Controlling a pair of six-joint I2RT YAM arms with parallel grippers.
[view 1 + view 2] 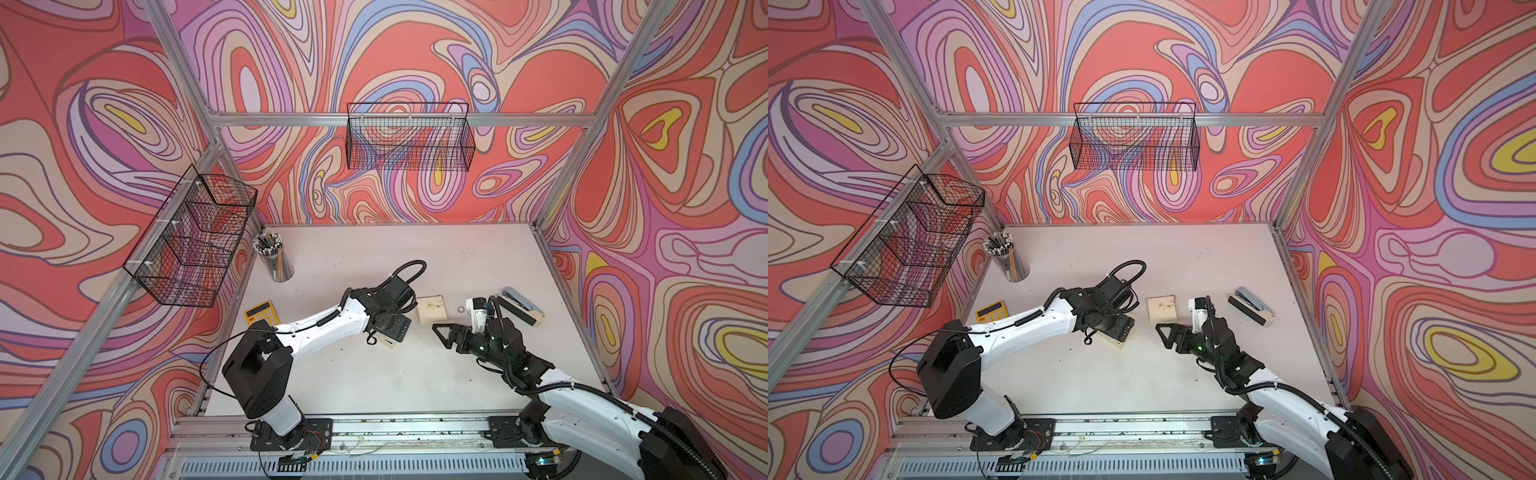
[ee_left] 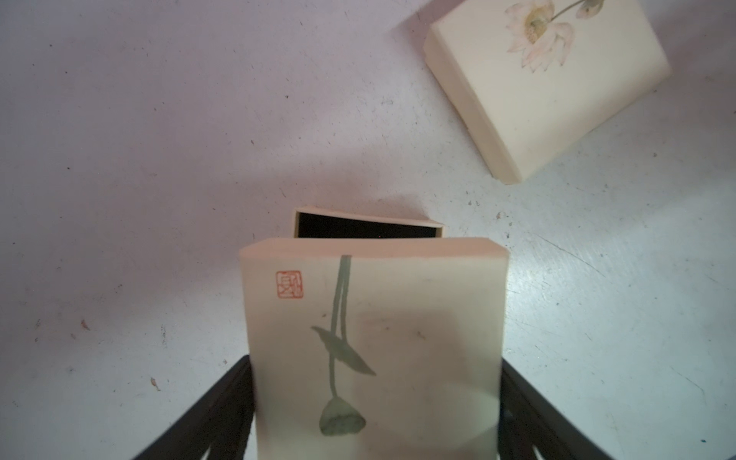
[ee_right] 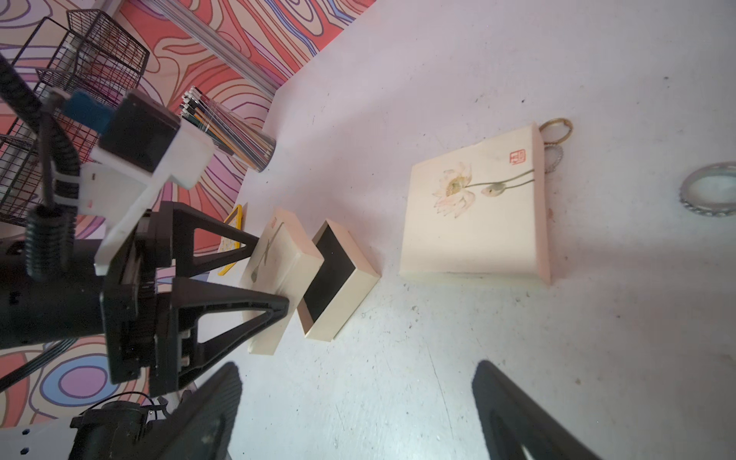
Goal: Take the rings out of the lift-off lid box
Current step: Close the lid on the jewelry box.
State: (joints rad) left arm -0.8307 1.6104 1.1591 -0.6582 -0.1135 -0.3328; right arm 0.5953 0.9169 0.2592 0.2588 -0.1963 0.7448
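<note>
Left gripper (image 3: 271, 273) clamps the lid (image 2: 374, 318) beside the open box (image 3: 346, 306) — right gripper (image 3: 358, 370) gapes wide, empty — three rings lie on the table (image 3: 438, 378).

Ring (image 1: 460, 309) on table (image 1: 374, 374), just right of lidded box (image 1: 430, 314)

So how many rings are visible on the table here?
3. A lone silvery ring lies apart on the table. A gold-toned ring and a beaded silvery ring sit side by side at one edge of the lotus box, partly hidden behind it. Others may be hidden.
</note>
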